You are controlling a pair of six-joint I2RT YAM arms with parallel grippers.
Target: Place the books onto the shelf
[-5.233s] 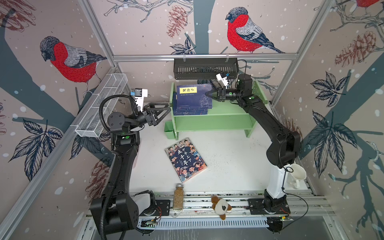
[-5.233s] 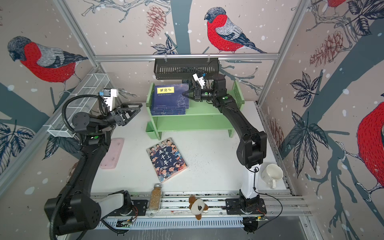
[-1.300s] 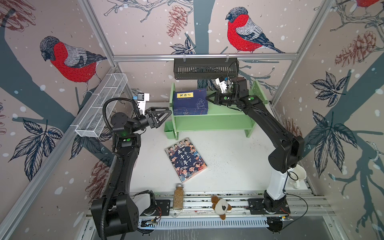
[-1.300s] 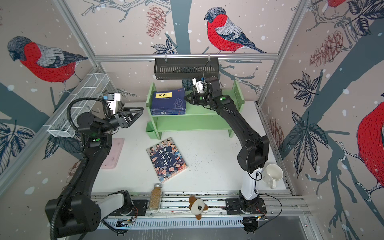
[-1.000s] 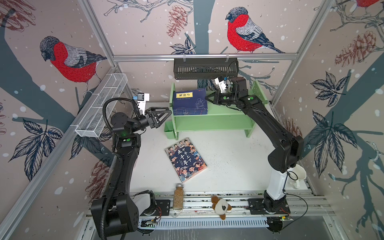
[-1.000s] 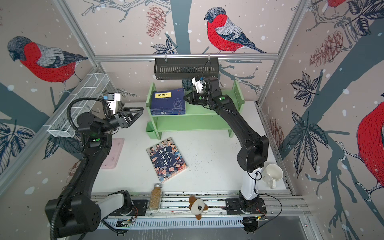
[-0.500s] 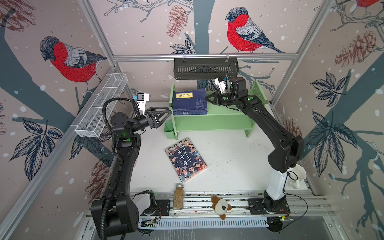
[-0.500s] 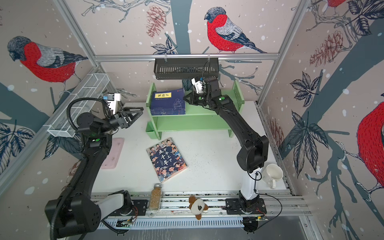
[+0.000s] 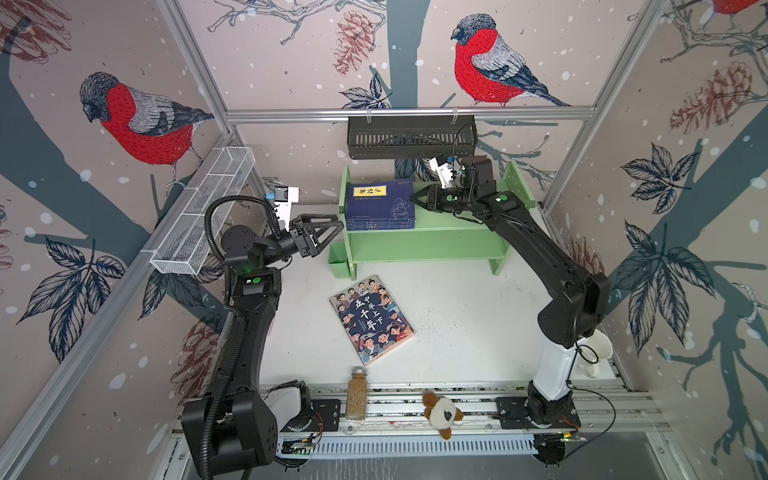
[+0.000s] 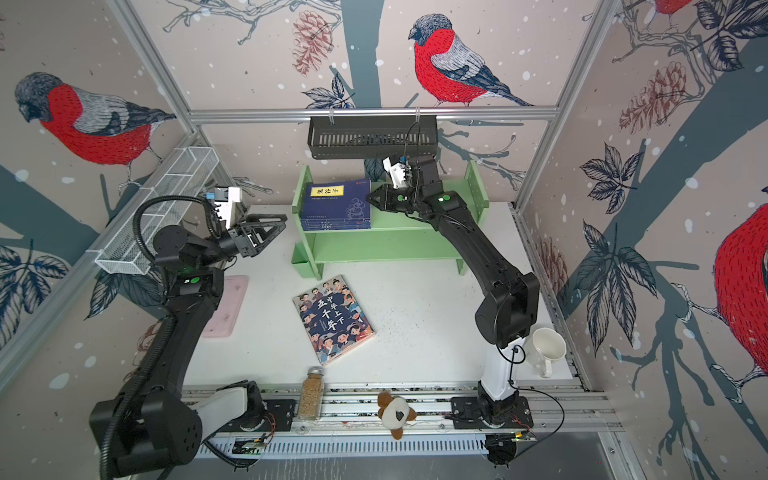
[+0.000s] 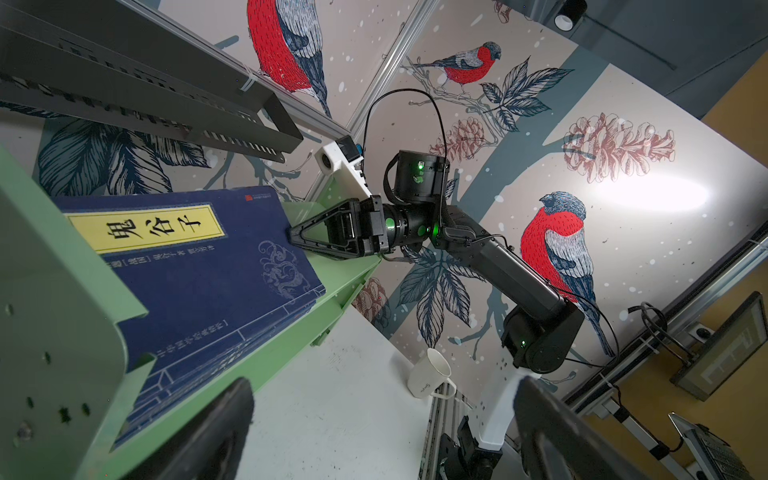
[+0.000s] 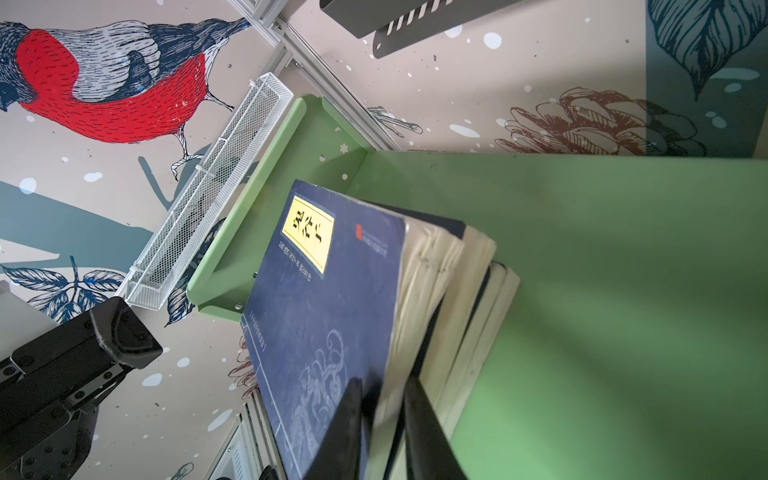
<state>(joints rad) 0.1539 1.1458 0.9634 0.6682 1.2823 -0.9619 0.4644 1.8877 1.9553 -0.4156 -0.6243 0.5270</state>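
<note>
Navy books (image 9: 380,203) lay stacked at the left end of the shelf's (image 9: 424,245) upper board, the top one raised at its right edge. Cartoon book (image 9: 371,318) lay flat on the table (image 9: 457,324) before the shelf. Right gripper (image 9: 413,198) straddled the raised edge, jaws narrow; clamped or loose, could not tell. Left gripper (image 9: 338,227) hung spread wide and empty beside the shelf.

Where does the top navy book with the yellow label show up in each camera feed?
In a top view: navy book at upper centre, on the shelf, upper board, left end.
In a top view: navy book on the same board, slightly further left.
Left wrist: left of centre, label facing the camera.
Right wrist: centre, lower half.
Shared landmark: black slotted basket, in all four.
</note>
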